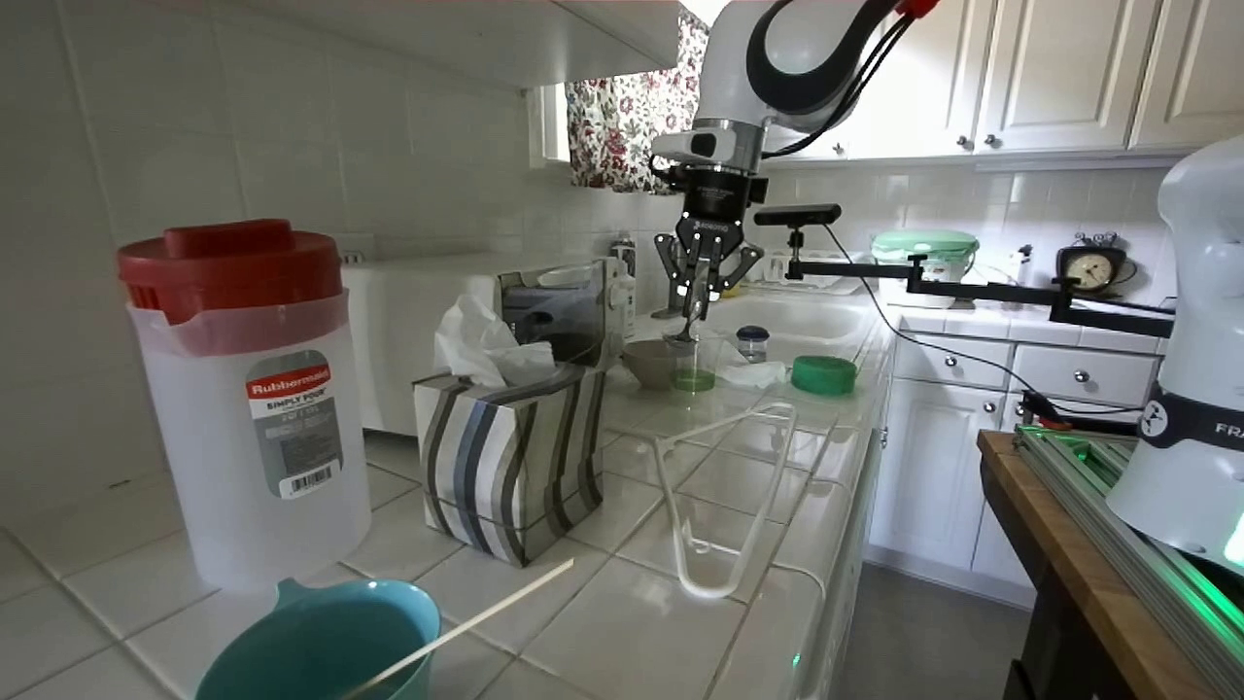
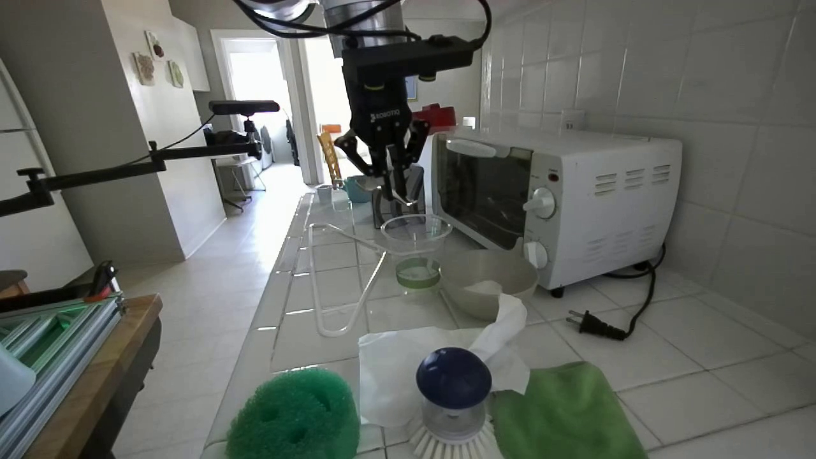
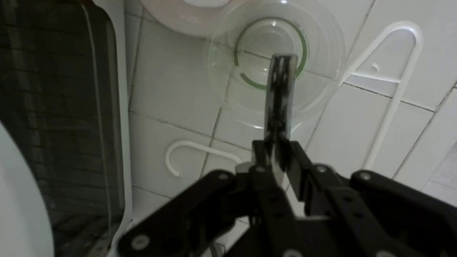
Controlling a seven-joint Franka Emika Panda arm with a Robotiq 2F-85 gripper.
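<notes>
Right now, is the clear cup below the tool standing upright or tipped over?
Upright. In an exterior view, the clear cup stands on the tiled counter with its wide rim facing up and its green band low.

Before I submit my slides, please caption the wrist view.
Closed jaws grip a metal utensil over a clear cup, with a white hanger nearby.

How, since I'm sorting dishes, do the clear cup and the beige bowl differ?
The clear cup is see-through, whereas the beige bowl is opaque. The cup has a green ring low down; the bowl's visible outside is plain. Both stand upright, open-topped, on the tiled counter.
</notes>
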